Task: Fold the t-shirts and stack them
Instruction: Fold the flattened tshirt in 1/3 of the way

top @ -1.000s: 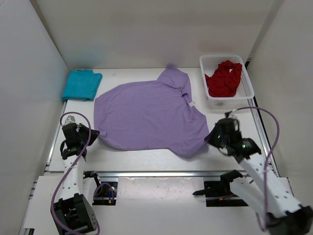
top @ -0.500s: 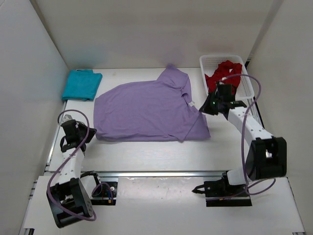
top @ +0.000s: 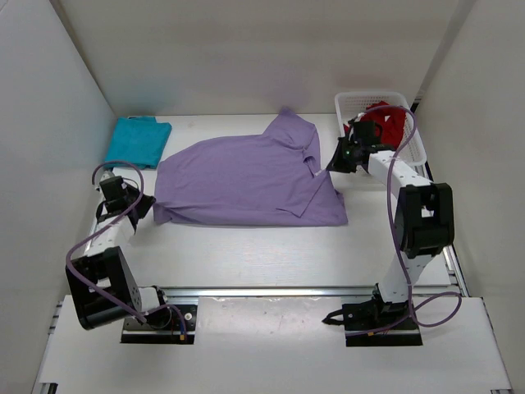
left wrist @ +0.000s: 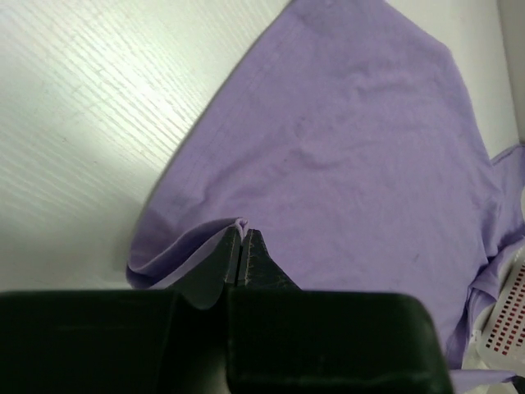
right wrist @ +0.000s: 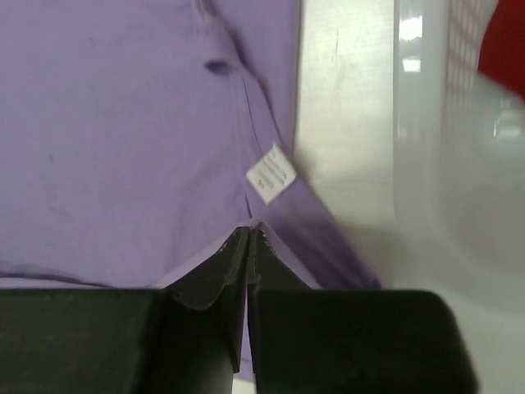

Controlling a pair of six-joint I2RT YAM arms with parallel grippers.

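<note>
The lavender t-shirt (top: 246,176) lies spread on the table, its near edge folded over onto itself. My left gripper (top: 141,202) is shut on the shirt's left near corner; the pinched cloth (left wrist: 215,238) shows in the left wrist view at my left gripper (left wrist: 243,233). My right gripper (top: 334,162) is shut on the shirt's right edge near its white label (right wrist: 271,172); the right wrist view shows my right gripper (right wrist: 248,235) pinching it. The teal t-shirt (top: 137,141) lies folded at the far left. The deep red t-shirt (top: 385,123) lies crumpled in the basket.
The white mesh basket (top: 417,141) stands at the far right, close behind my right arm; its wall (right wrist: 447,148) fills the right of the right wrist view. White walls enclose the table on three sides.
Both grippers have carried the shirt's near edge away from me, folding it over the body. The right arm swung far up toward the basket; the left moved up and left.
</note>
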